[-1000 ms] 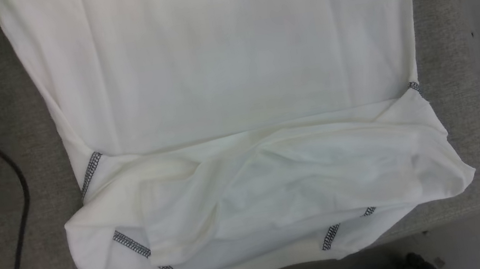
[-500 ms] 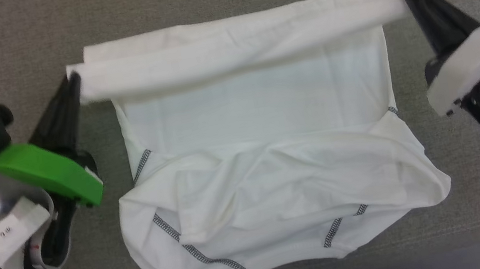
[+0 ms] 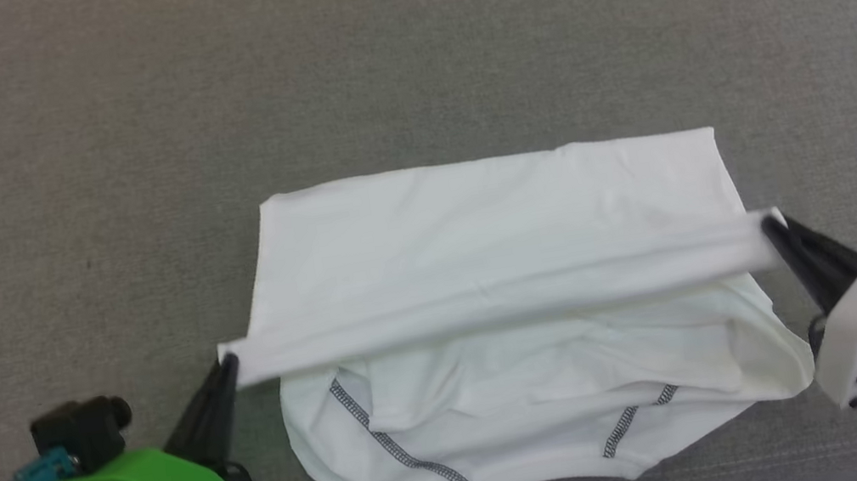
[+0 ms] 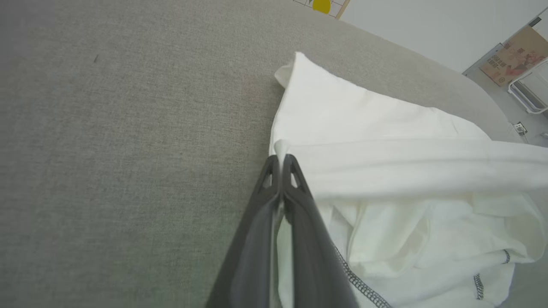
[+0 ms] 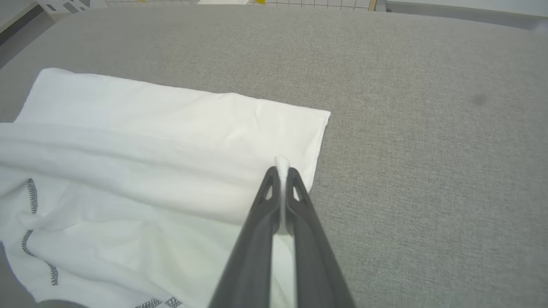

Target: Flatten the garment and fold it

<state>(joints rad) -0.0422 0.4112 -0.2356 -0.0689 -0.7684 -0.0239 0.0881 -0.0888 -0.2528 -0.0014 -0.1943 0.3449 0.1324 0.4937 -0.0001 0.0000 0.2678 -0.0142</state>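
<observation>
- The left tool (image 3: 230,366) is pinched tight on one corner of the garment (image 3: 494,221), with a nub of white cloth poking out past its tips.
- The right tool (image 3: 770,225) is clamped the same way on the opposite corner.
- Between the two tools, a folded edge of the shirt stretches taut across the crumpled part with grey zigzag seams.
- Beyond that edge, the cloth lies flat on the grey bench (image 3: 401,64).

Left hand (image 3: 229,365) at lower left, pinched shut on the garment (image 3: 476,216) — right hand (image 3: 772,225) likewise, opposite; arms spread wide
</observation>
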